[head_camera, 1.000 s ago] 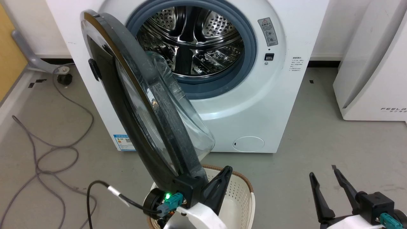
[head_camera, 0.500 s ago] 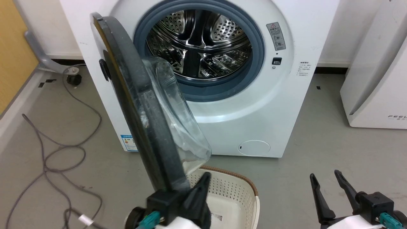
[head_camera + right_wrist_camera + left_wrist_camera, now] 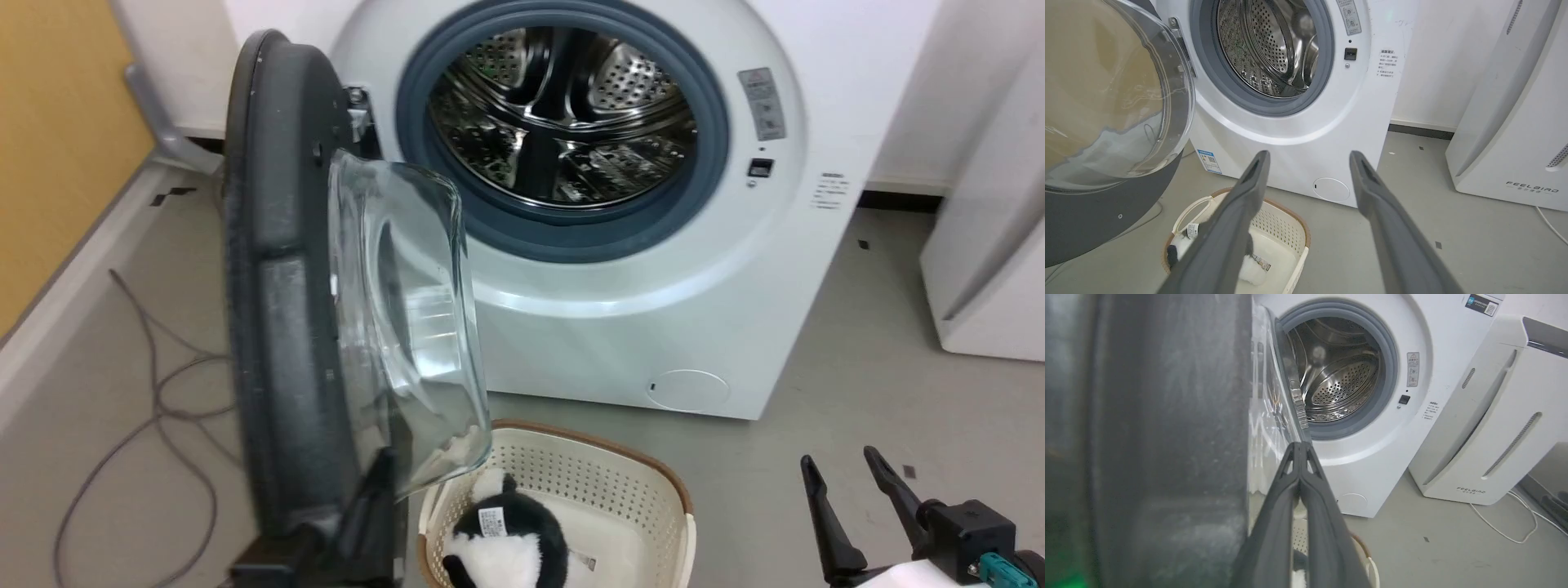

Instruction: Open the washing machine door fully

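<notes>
Just left of the left gripper (image 3: 1300, 446), fingers pressed together on nothing: the door (image 3: 1167, 437), standing open and edge-on, its glass bowl right beside the fingertips. Beyond the tips, the machine (image 3: 1372, 465) with open drum mouth (image 3: 1339, 375); under them, a basket (image 3: 571, 469) with a plush toy (image 3: 506, 531). From the right gripper (image 3: 838, 457), fingers apart and empty, door well off to the left.

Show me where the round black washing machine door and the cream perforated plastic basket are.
Round black washing machine door (image 3: 277, 327): head view, on its dark inner frame.
Cream perforated plastic basket (image 3: 596, 482): head view, on its far wall.
</notes>
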You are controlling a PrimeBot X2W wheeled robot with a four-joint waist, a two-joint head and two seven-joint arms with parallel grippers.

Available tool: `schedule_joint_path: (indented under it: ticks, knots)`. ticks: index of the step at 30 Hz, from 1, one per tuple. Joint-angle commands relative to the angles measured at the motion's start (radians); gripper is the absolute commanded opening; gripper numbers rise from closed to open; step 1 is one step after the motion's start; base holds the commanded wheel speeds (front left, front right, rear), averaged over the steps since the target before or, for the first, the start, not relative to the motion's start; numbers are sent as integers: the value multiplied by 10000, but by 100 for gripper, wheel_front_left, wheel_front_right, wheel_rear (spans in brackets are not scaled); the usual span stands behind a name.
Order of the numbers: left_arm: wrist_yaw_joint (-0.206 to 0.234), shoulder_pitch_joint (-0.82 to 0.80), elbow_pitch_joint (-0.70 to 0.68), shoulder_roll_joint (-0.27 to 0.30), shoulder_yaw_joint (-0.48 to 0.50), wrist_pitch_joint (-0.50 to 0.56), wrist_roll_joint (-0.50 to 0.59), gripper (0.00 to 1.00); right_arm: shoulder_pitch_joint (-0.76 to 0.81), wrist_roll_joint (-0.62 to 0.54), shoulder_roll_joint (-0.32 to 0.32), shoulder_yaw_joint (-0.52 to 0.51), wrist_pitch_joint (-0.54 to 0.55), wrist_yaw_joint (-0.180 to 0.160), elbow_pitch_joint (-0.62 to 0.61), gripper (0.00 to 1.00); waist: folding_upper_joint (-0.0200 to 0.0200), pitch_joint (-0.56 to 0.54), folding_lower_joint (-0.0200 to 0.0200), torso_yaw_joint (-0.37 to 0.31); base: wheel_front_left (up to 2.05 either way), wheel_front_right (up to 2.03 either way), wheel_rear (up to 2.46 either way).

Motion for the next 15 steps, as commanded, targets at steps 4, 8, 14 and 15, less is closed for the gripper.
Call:
schedule_joint_path:
  ticks: [4,8,14,15]
  knots:
    - [366,420,-139,314,622,-187,-2,0,212,-209,36,-80,83,8,-146,100,0,-8,0,340,0,0,0]
    - [616,577,-113,491,1260,-424,-133,0,291,-303,36,-163,152,8,-334,100,0,-21,0,538,0,0,0]
    - [775,577,332,872,2285,-742,-409,0,431,-247,36,-184,286,8,-639,100,0,-46,0,672,0,0,0]
    - [771,525,475,942,2468,-850,-446,0,443,-244,36,-171,305,8,-688,100,0,-35,0,678,0,0,0]
